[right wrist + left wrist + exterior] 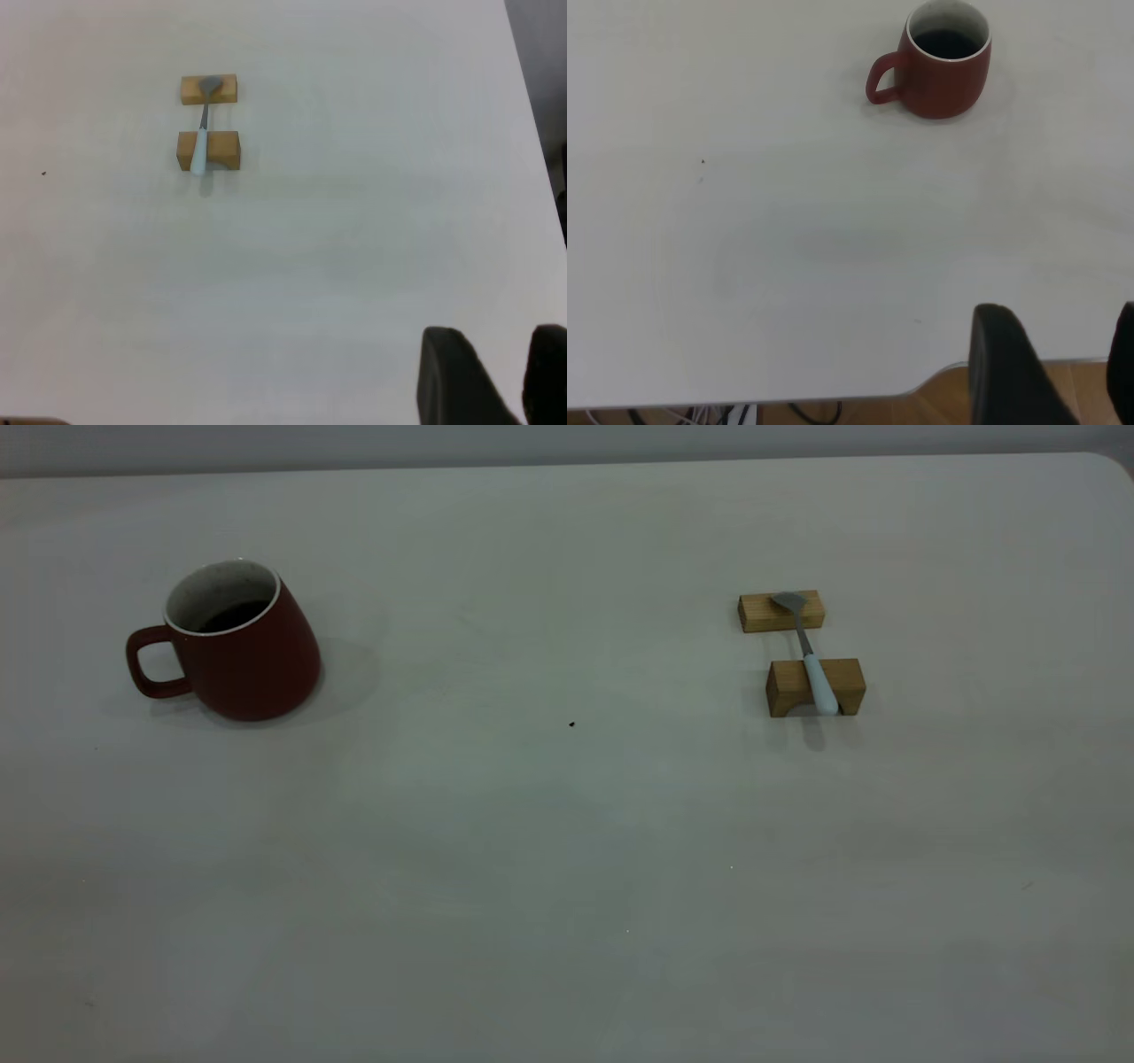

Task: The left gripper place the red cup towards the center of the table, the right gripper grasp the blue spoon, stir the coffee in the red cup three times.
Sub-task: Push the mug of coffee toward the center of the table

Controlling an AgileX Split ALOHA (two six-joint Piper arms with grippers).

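Note:
The red cup [248, 655] [943, 66] stands upright on the left side of the table [567, 868], its handle pointing to the exterior view's left. Dark coffee [232, 615] [948, 42] fills it partway. The blue spoon [811, 657] [202, 133] lies across two wooden blocks on the right side, bowl on the far block. Neither gripper appears in the exterior view. My left gripper [1061, 312] hangs open by the table's edge, well away from the cup. My right gripper [496, 332] is open over bare table, far from the spoon.
The far wooden block [781, 611] [209, 88] and the near arched block [815, 686] [209, 149] carry the spoon. A small dark speck [571, 724] marks the table's middle. A rounded table corner and wooden floor [939, 403] show near the left gripper.

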